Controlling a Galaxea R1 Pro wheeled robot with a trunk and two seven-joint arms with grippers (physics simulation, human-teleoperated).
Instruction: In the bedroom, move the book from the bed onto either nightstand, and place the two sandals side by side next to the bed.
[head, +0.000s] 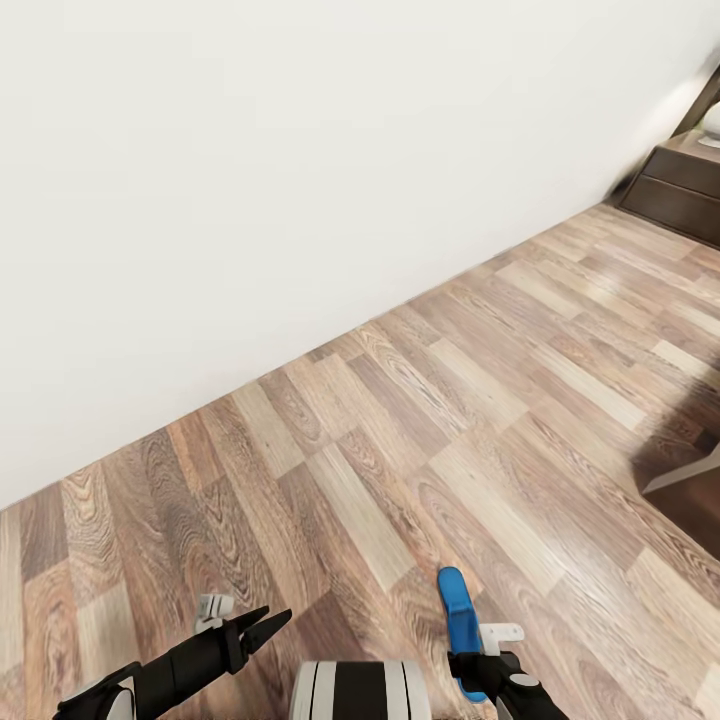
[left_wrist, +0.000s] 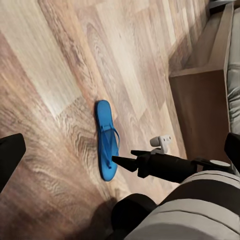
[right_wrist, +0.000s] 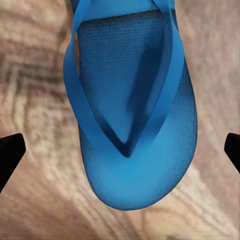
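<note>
Partly gripper-hidden (head: 478, 668) blue sandal (head: 457, 610) on floor (head: 400, 440)

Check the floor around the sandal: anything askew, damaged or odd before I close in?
Nothing stands out. One blue sandal lies flat on the wood floor, straps up and intact, beside the bed frame. The right tool hangs open just above it; the left tool is open too.

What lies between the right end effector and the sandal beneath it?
Nothing: in the right wrist view, the blue sandal lies on bare wood floor, framed by the open right end effector.
</note>
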